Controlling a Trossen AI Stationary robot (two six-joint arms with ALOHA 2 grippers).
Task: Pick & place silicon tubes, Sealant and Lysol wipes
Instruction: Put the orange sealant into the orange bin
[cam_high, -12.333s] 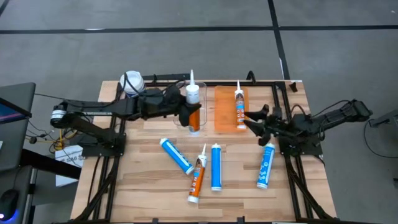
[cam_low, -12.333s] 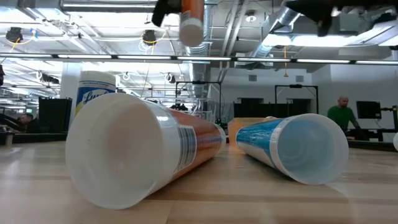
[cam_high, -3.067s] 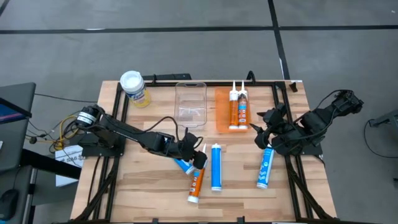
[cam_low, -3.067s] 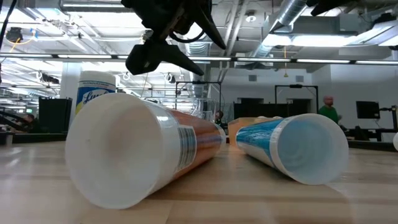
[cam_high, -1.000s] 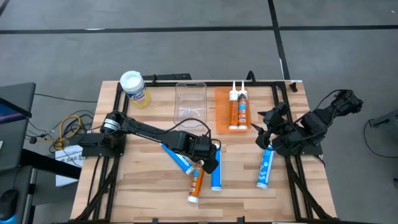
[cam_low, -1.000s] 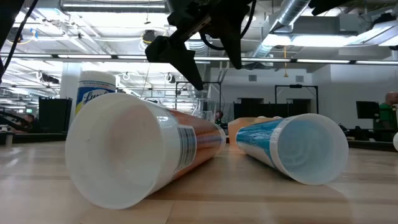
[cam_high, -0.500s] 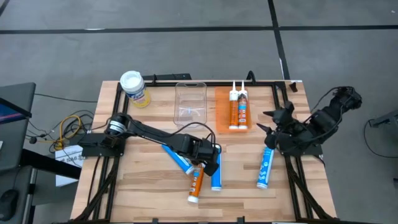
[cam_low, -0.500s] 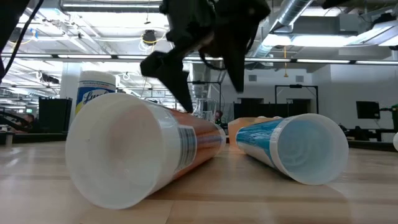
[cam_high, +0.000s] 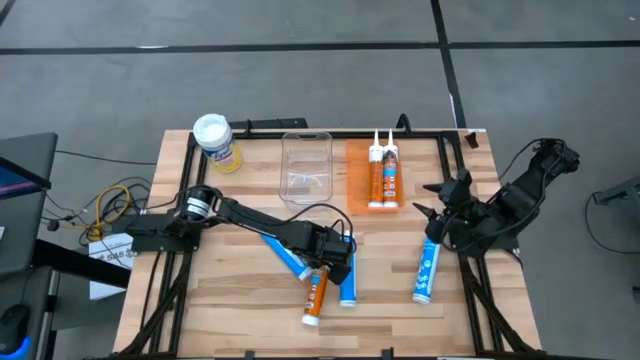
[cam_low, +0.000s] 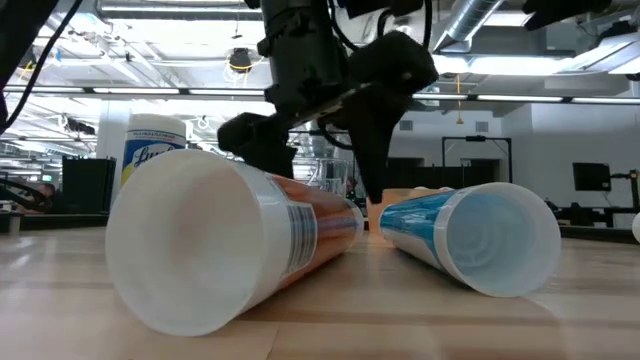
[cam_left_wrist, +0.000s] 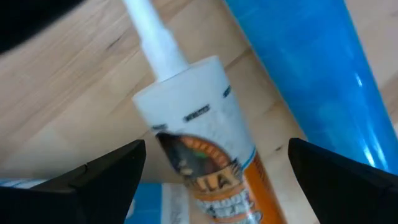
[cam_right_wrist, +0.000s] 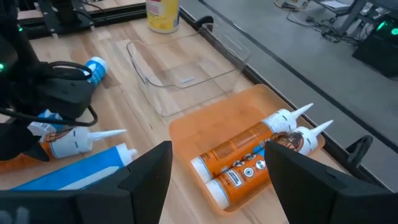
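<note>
Spread wide, the jaws of the left gripper (cam_high: 330, 262) straddled the white shoulder of the orange-and-white caulk tube (cam_left_wrist: 208, 162) lying on the wooden slatted table (cam_high: 230, 300), not closing on it (a blue sealant tube (cam_left_wrist: 311, 74) lay just beside). Off at the table's right edge, the right gripper (cam_high: 432, 200) hung with its fingers apart. Far back by the left corner stood the short round Lysol wipes canister with white lid and yellow label (cam_high: 215, 141), well apart from both.
</note>
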